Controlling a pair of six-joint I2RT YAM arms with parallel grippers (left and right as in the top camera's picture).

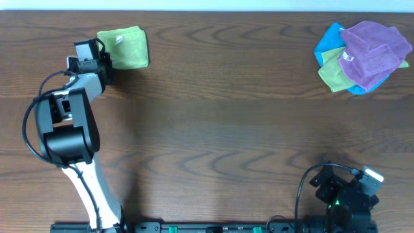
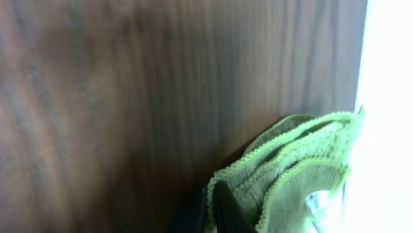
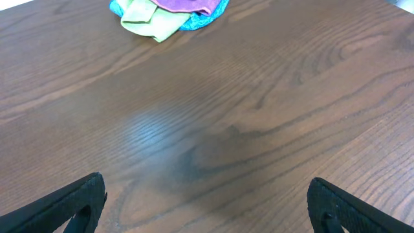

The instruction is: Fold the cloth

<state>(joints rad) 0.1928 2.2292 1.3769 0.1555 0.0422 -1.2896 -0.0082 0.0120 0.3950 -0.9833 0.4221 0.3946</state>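
While the lime-green fuzzy microfibre cloth (image 1: 124, 46) lies layered at 10 o'clock on the dark wood-grain table (image 1: 213, 116), the left gripper (image 1: 105, 59) sits at its edge — cloth at 2 o'clock from the pincer, long axis 9-to-3. Jaws shut, one black finger (image 2: 218, 206) against the hemmed layers; whether a layer is pinched, cannot tell. Right gripper (image 3: 207, 204), at 5 o'clock, gapes wide, empty — left arm far nearer
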